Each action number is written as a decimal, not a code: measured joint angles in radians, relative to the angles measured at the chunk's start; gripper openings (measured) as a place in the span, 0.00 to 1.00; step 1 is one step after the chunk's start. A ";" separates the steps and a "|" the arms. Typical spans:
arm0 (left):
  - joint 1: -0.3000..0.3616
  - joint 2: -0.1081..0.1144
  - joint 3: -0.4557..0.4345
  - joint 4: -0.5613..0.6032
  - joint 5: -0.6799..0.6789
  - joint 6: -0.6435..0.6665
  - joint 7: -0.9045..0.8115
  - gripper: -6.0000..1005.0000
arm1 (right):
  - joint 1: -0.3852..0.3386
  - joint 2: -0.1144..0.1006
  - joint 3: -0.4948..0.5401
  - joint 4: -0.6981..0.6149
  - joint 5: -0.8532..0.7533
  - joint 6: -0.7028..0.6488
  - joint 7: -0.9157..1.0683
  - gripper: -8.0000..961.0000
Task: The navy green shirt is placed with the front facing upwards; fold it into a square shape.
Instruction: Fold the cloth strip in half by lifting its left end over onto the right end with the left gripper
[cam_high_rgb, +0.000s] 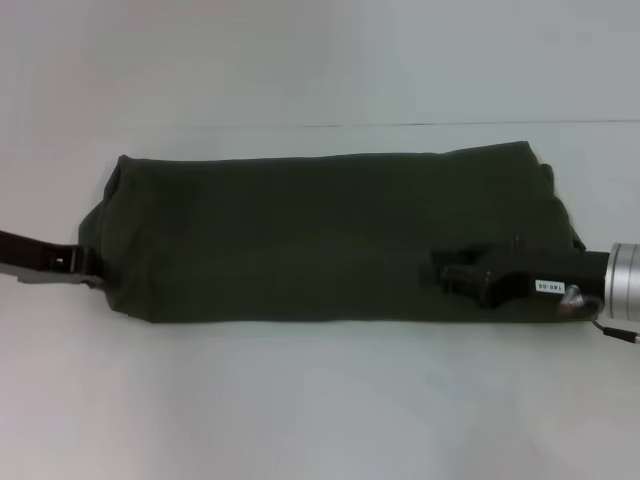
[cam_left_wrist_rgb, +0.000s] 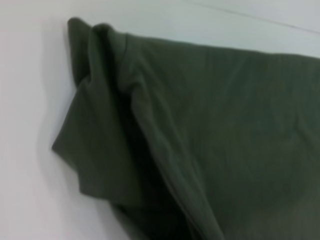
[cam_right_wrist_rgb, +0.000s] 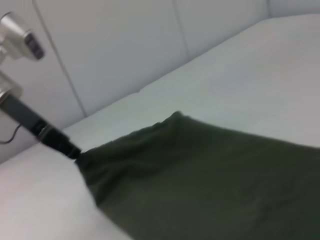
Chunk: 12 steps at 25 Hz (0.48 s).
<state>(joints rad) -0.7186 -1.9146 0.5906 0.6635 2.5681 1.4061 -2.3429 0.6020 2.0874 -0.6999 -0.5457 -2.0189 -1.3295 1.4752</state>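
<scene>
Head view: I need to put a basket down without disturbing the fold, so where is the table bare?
Bare table lies in front of the navy green shirt and behind it. Crowded: left gripper at one end, right gripper on the other.

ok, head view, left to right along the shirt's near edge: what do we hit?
left claw at the shirt's left end → navy green shirt, folded into a long band → right claw over the shirt's right part → bare white table around it all.
</scene>
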 joint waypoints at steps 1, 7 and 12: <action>0.000 0.001 0.000 0.005 -0.005 0.004 0.000 0.04 | 0.000 0.000 -0.001 0.010 0.018 0.014 -0.003 0.55; 0.001 0.008 0.001 0.067 -0.066 0.069 0.005 0.04 | 0.000 0.002 -0.002 0.067 0.150 0.141 -0.020 0.32; -0.002 0.010 0.002 0.118 -0.140 0.143 0.011 0.04 | 0.028 0.010 -0.007 0.155 0.287 0.280 -0.070 0.11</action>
<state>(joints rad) -0.7209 -1.9043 0.5930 0.7812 2.4278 1.5494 -2.3322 0.6299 2.0973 -0.7071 -0.3911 -1.7318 -1.0499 1.4050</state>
